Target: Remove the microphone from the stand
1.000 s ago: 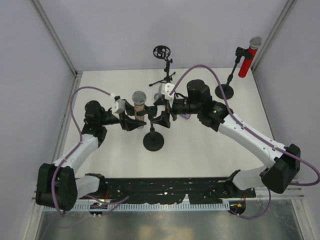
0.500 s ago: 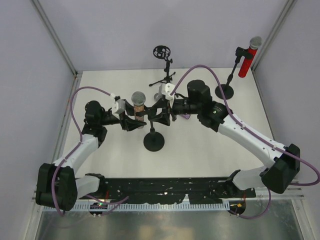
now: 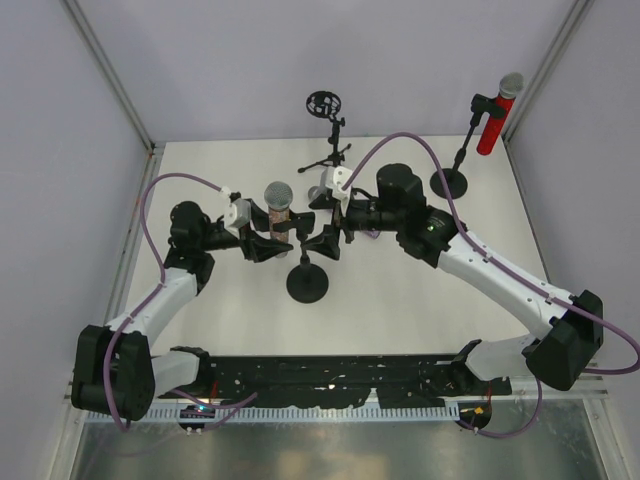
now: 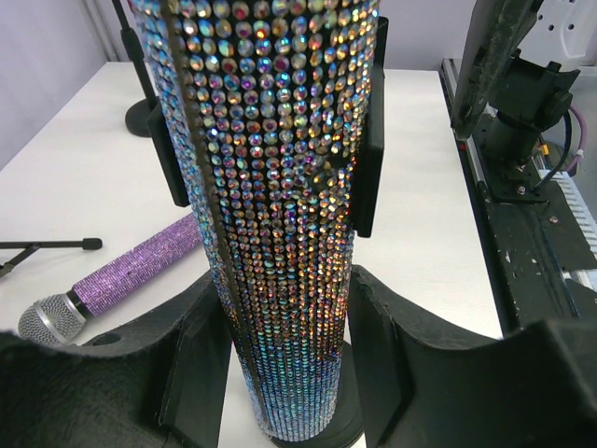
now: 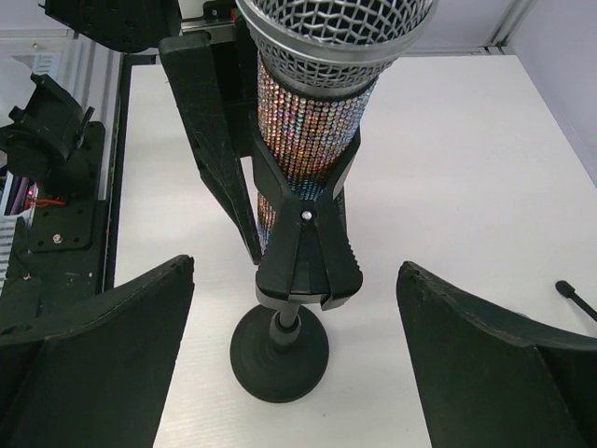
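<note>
**Left gripper clamped on mic, right gripper wide**

Mic — silver mesh head, body covered w/ iridescent rhinestones — stands upright in the black clip of its stand, mid counter. L fingers press its lower body from both sides. R fingers are spread either side of the clip, not touching. Purple mic lies on the counter nearby. Tripod stand sits further back, red mic at the far-right corner. Walls close in left, back & right — open counter on the near side of the base.
</note>
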